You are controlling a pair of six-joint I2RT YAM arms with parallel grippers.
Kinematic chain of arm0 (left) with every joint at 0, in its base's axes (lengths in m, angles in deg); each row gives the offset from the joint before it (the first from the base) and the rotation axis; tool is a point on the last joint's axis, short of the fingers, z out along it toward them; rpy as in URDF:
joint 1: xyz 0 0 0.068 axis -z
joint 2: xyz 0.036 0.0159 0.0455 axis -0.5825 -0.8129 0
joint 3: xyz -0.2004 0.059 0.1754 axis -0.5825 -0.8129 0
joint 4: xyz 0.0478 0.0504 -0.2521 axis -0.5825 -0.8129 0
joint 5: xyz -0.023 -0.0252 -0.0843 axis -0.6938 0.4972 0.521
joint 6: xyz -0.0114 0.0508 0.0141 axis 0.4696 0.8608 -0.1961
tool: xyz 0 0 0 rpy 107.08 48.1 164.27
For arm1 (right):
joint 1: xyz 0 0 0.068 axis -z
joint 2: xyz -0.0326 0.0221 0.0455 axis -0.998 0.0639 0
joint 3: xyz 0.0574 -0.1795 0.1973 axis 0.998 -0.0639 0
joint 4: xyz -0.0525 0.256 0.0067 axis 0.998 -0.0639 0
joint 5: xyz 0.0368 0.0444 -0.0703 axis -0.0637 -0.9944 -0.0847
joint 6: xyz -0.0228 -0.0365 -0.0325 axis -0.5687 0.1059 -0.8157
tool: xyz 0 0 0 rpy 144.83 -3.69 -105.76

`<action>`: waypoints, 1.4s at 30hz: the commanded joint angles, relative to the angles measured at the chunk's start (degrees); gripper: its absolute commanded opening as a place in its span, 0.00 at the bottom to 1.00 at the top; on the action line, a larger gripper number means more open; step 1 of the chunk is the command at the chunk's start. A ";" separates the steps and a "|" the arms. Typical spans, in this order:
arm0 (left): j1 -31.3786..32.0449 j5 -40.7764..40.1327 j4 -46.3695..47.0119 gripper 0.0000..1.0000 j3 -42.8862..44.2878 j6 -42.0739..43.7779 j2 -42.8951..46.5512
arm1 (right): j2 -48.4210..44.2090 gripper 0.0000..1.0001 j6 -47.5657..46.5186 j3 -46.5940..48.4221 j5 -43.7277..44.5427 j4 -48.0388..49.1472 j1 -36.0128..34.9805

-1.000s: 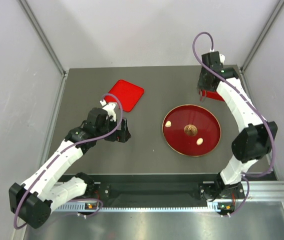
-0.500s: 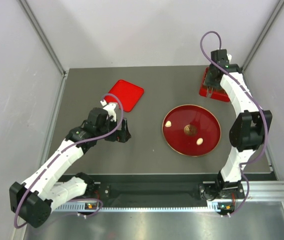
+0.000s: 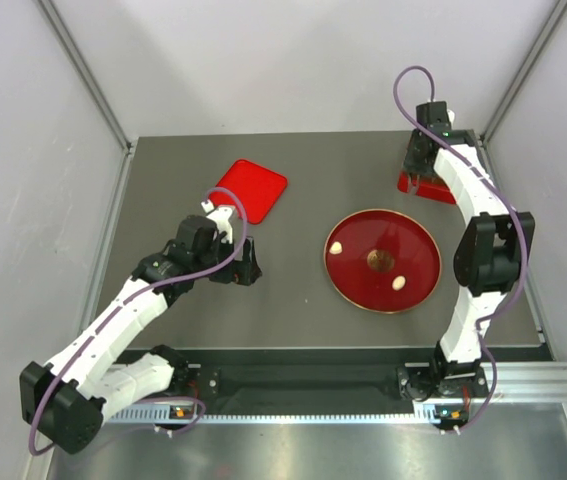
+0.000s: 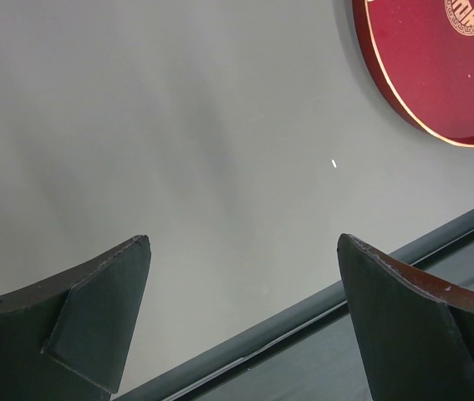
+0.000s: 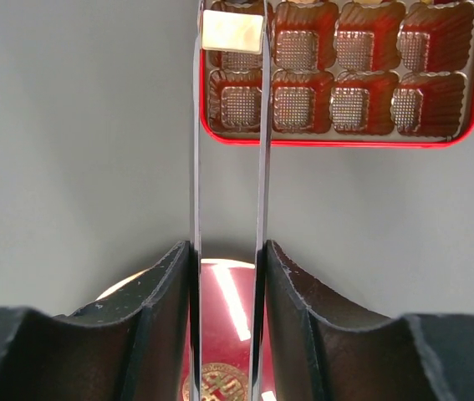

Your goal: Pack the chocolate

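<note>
Right pincer (image 5: pixel 228 251): we found it clenched around the thin metal tongs (image 5: pixel 195 167). Its two black fingers (image 5: pixel 165 276) pressed the blades from outside, leaving only a narrow gap between them.
Tongs: the blades ran almost parallel away from the pincer, and their tips pinched the square cream chocolate (image 5: pixel 232 32) between them.
Square cream chocolate: in the right wrist view it sat at the far end of the tongs, over the left corner of the red box (image 5: pixel 337 142), above the end cell of the farther row. We could not tell whether it touched the cell.
Red box: its brown moulded cells (image 5: pixel 295 104) lay in rows, and every cell we could see in full was unfilled. In the top view it lay at the far right corner of the table (image 3: pixel 293 180), partly under the right arm.
Left pincer (image 4: pixel 243 242): it was released, with the jaws wide apart and only bare table between them. It sat well to the left of the red plate (image 3: pixel 363 285).
Plate chocolates: one cream piece (image 3: pixel 335 246) lay by the plate's left rim and another (image 3: pixel 399 283) on its near side. The gold emblem (image 3: pixel 380 261) lay between them, and both were well apart from either pincer.
Red lid (image 3: pixel 253 188): it lay flat on the table beyond the left pincer.
</note>
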 commanded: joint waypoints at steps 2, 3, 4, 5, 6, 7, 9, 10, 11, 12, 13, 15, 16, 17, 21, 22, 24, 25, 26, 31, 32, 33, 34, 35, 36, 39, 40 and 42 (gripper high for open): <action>0.29 -0.30 0.69 0.99 0.13 0.21 -0.09 | 0.55 0.38 -0.74 2.71 0.23 3.59 1.06; 0.29 -0.30 0.69 0.99 0.22 0.21 0.00 | 0.72 0.38 -0.74 2.71 0.23 3.59 1.32; 0.29 -0.30 0.69 0.99 0.22 0.21 -0.09 | 0.73 0.38 -0.83 2.71 0.32 3.67 1.41; 0.29 -0.39 0.60 0.99 0.22 0.21 -0.18 | 0.90 0.38 -0.74 2.62 0.50 3.68 1.58; 0.29 -0.39 0.60 0.99 0.22 0.21 -0.26 | 1.08 0.39 -0.83 2.53 0.50 3.76 1.67; 0.29 -0.39 0.69 0.99 0.22 0.21 -0.27 | 1.16 0.38 -0.83 2.36 0.58 3.85 1.93; 0.29 -0.47 0.69 0.99 0.22 0.21 -0.18 | 1.43 0.39 -0.92 2.18 0.32 4.11 2.20; 0.29 -0.47 0.69 0.99 0.22 0.21 -0.35 | 1.52 0.39 -0.92 2.09 0.15 4.11 2.20; 0.29 -0.47 0.60 0.99 0.22 0.21 -0.35 | 1.69 0.39 -0.92 2.00 -0.03 4.20 2.11; 0.29 -0.47 0.60 0.99 0.22 0.21 -0.35 | 1.69 0.39 -0.92 1.65 -0.20 4.12 2.11; 0.29 -0.47 0.69 0.99 0.22 0.21 -0.35 | 1.69 0.40 -1.00 1.48 -0.21 4.20 2.20; 0.29 -0.47 0.60 0.99 0.22 0.21 -0.53 | 1.52 0.41 -0.92 1.21 -0.21 4.55 2.20; 0.29 -0.47 0.51 0.99 0.22 0.21 -0.53 | 1.52 0.41 -0.92 1.04 -0.38 4.64 2.20; 0.29 -0.56 0.60 0.99 0.22 0.21 -0.53 | 1.60 0.42 -1.09 1.04 -0.38 4.64 2.20; 0.29 -0.65 0.51 0.99 0.22 0.21 -0.53 | 1.52 0.44 -1.36 1.65 -0.38 4.73 2.29; 0.29 -0.65 0.51 0.99 0.22 0.21 -0.62 | 1.52 0.45 -1.44 1.82 -0.38 4.73 2.37; 0.29 -0.65 0.60 0.99 0.22 0.21 -0.53 | 1.08 0.45 -1.71 2.09 -0.21 4.73 2.46; 0.29 -0.65 0.51 0.99 0.22 0.12 -0.44 | 0.56 0.45 -1.80 2.26 -0.21 4.64 2.46; 0.29 -0.74 0.60 0.99 0.22 0.12 -0.53 | 0.29 0.45 -1.80 2.35 -0.21 4.47 2.46; 0.29 -0.65 0.51 0.99 0.22 0.12 -0.35 | -2.61 0.45 -1.18 2.71 -0.56 1.84 2.20; 0.29 -0.56 0.60 0.99 0.22 0.12 -0.35 | -4.44 0.45 -0.75 2.18 -0.64 0.61 1.94; 0.29 -0.56 0.51 0.99 0.22 0.12 -0.44 | -5.42 0.45 -0.66 0.87 -0.73 -0.10 1.67; 0.29 -0.47 0.60 0.99 0.22 0.12 -0.27 | -7.69 0.45 -0.48 -0.10 -0.82 -0.71 1.50; 0.29 -0.47 0.60 0.99 0.22 0.21 -0.27 | -8.93 0.45 0.13 -1.33 -0.91 -1.85 0.97; 0.29 -0.39 0.51 0.99 0.22 0.12 -0.27 | -10.42 0.45 0.40 -4.73 -1.52 -2.21 0.80; 0.29 -0.30 0.60 0.99 0.30 0.21 -0.18 | -16.31 0.44 2.33 -12.72 -2.92 -3.70 -0.52; 0.29 -0.30 0.60 0.99 0.22 0.12 -0.09 | -19.72 0.44 2.68 -14.94 -3.28 -3.97 -0.96; 0.29 -0.21 0.69 0.99 0.22 0.12 0.17 | -23.08 0.43 4.26 -21.42 -3.63 -4.67 -2.28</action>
